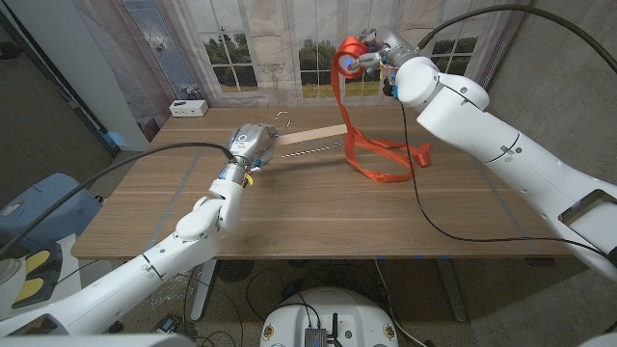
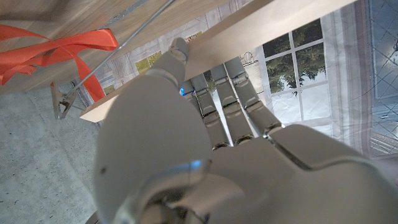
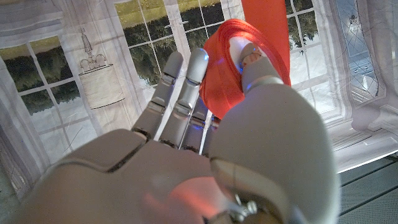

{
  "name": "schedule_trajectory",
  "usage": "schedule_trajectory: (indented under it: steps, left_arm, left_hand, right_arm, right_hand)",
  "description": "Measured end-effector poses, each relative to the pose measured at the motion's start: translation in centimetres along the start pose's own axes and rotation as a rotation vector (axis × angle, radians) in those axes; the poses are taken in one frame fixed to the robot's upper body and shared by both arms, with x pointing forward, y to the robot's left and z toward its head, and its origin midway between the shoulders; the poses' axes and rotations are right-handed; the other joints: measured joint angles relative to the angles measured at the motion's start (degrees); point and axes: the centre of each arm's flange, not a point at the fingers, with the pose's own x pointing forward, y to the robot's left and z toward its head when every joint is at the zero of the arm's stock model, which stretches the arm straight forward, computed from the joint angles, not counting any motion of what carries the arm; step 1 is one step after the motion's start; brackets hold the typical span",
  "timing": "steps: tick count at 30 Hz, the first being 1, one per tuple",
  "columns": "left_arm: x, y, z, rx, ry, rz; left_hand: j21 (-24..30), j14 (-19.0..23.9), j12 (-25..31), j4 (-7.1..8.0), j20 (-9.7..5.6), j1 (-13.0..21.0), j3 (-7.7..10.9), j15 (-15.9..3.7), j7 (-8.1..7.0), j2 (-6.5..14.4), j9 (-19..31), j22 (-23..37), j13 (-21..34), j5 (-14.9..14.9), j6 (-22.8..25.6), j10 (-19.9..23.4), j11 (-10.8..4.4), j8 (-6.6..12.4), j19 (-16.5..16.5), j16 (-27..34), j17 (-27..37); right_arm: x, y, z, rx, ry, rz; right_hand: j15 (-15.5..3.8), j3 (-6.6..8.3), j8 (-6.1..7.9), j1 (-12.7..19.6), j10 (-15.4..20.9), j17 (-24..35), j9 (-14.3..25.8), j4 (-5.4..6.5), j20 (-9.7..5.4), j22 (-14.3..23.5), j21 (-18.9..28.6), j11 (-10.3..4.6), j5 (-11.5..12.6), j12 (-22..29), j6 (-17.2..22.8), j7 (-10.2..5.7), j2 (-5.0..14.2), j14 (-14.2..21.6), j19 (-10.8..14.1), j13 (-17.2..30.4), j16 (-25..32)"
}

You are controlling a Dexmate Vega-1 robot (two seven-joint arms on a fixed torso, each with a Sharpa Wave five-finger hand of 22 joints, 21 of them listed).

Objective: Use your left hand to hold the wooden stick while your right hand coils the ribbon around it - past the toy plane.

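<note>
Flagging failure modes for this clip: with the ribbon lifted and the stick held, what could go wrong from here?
1. The right hand holds the ribbon high, far from the wooden stick; the slack piled on the table may tangle.
2. The left hand grips the stick at only one spot, so a ribbon tug could swing it.
3. A thin metal rod beside the stick might snag the ribbon.

Wooden table point(image 1: 289, 212): wooden stick point(image 1: 308, 135), thin rod point(image 1: 313, 150), red ribbon point(image 1: 386, 154) heap, white box point(image 1: 188, 108) at far corner.
</note>
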Motion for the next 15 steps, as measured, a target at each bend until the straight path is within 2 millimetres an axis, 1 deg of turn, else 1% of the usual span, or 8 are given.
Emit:
schedule_trajectory:
  steps: [5,10,11,15]
  left_arm:
    - [0.8,-0.2,0.2,0.000,-0.001,-0.007]
    - [1.7,-0.3,0.3,0.003,-0.001,0.001]
    - [2.0,-0.5,0.4,0.006,-0.004,-0.015]
    - [2.8,-0.5,0.7,0.007,-0.013,-0.014]
  left_hand:
    - [0.22,0.01,-0.17,0.00,0.00,0.00,0.00,0.01,0.02,0.00,0.00,0.02,0.03,0.00,0.02,0.00,-0.01,-0.09,0.00,-0.01,0.00]
    - [0.23,0.19,-0.18,0.00,0.00,0.00,0.00,0.19,0.03,0.00,0.00,0.05,0.03,0.00,0.06,0.00,-0.01,-0.20,0.00,-0.25,0.00]
    - [0.28,0.20,-0.18,0.00,0.00,0.00,0.00,0.20,-0.09,0.00,0.00,0.05,0.03,0.00,0.31,0.00,-0.01,-0.36,0.00,-0.28,0.00]
    - [0.66,0.31,-0.20,-0.19,0.00,0.00,0.19,0.30,-0.09,0.00,0.00,0.05,0.15,0.00,0.31,0.00,-0.01,-0.48,0.00,-0.38,0.02]
  right_arm:
    - [-0.6,-0.1,0.5,-0.011,-0.007,-0.002]
    - [-0.6,-0.2,0.1,-0.018,0.014,-0.007]
    - [-1.7,-0.2,0.9,-0.021,-0.015,-0.003]
    - [-2.5,-0.2,1.0,-0.023,-0.018,-0.005]
  right_hand:
    - [-0.11,0.03,0.09,0.00,0.00,0.26,0.00,-0.03,0.00,0.00,0.43,0.00,0.37,0.00,0.00,0.00,0.00,0.13,0.00,0.00,-0.37]
    - [-0.19,0.21,0.19,0.01,0.00,0.26,0.00,-0.21,0.00,0.00,0.86,0.00,0.59,0.00,0.00,0.00,0.00,0.21,0.00,0.00,-0.44]
    - [-0.18,0.21,0.20,0.01,0.00,0.26,0.00,-0.21,0.00,0.00,0.87,0.00,0.60,0.00,0.00,0.00,-0.01,0.22,0.00,0.00,-0.77]
    - [-0.10,0.21,0.20,0.01,0.00,0.26,0.00,-0.21,0.00,-0.14,1.09,0.00,0.61,0.00,0.00,0.00,-0.01,0.31,0.00,0.00,-0.78]
